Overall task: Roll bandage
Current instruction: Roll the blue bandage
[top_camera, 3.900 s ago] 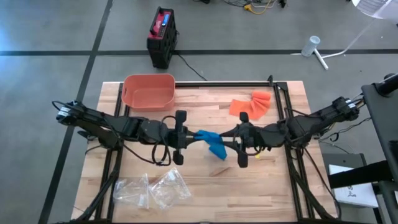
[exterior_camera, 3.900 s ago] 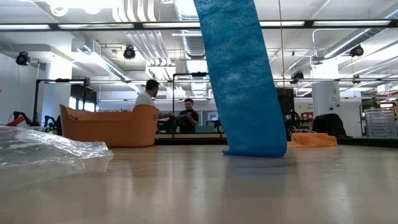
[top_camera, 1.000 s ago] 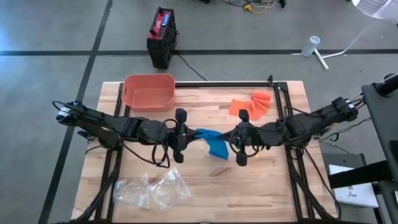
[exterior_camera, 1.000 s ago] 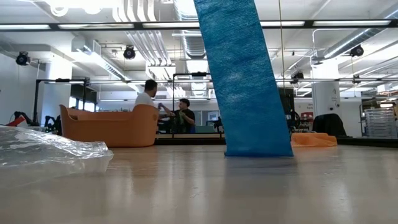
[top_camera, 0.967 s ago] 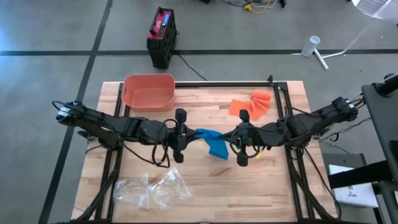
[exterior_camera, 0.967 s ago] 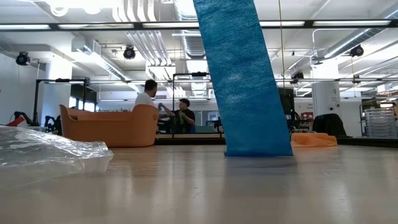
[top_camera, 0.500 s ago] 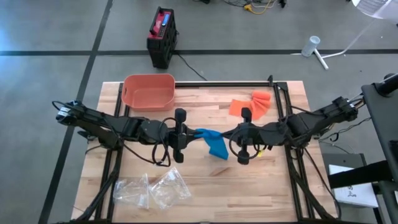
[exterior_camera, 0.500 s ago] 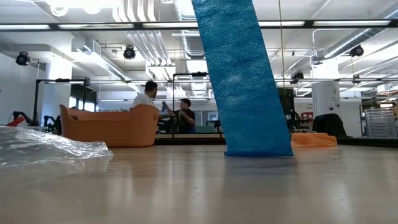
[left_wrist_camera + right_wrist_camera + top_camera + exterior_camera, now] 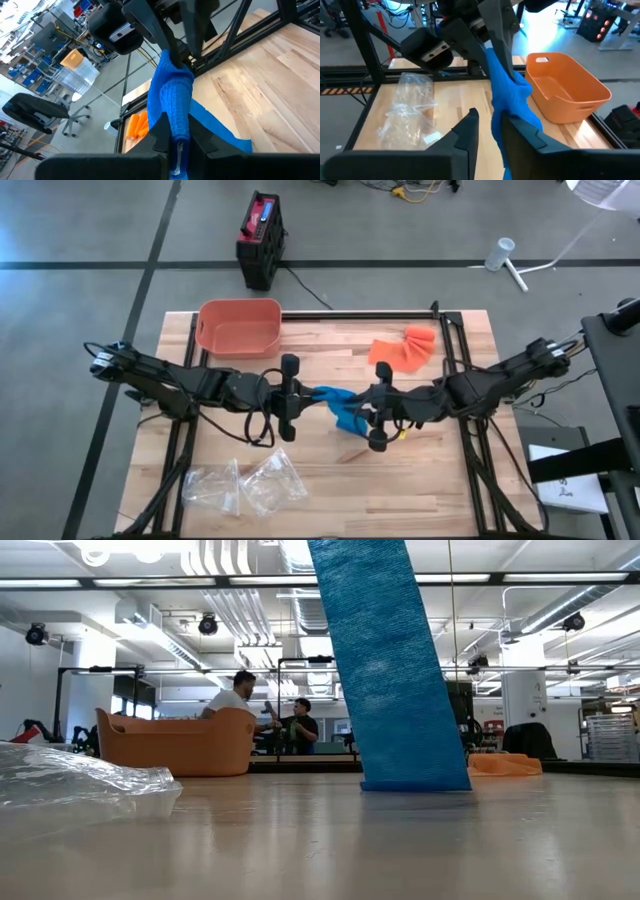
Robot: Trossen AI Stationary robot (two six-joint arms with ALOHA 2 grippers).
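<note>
A blue bandage (image 9: 345,418) is stretched between my two grippers above the table's middle. Its loose strip hangs down, and its lower end (image 9: 415,778) rests on the wood. My left gripper (image 9: 298,394) is shut on the bandage's bunched end. My right gripper (image 9: 362,412) is close to the left one. It is open, with the bandage (image 9: 509,97) running through the gap between its fingers. My left gripper pinches the bunched upper end of the bandage (image 9: 178,117) between its two fingers, coming level from the table's left. That end is lifted clear, and the strip (image 9: 220,131) falls away to the table. My right gripper comes level from the table's right. The bandage lies against the inner side of one finger (image 9: 516,126), and the other finger (image 9: 469,125) stands apart from it.
An orange tub (image 9: 240,327) stands at the far left of the table and an orange bandage (image 9: 405,348) lies at the far right. Clear plastic bags (image 9: 245,485) lie near the front left. People stand in the room behind (image 9: 240,700).
My right gripper has gone toward the table's left, closer to my left gripper, and has turned about its wrist. The bandage's hanging strip stays with its lower end on the table.
</note>
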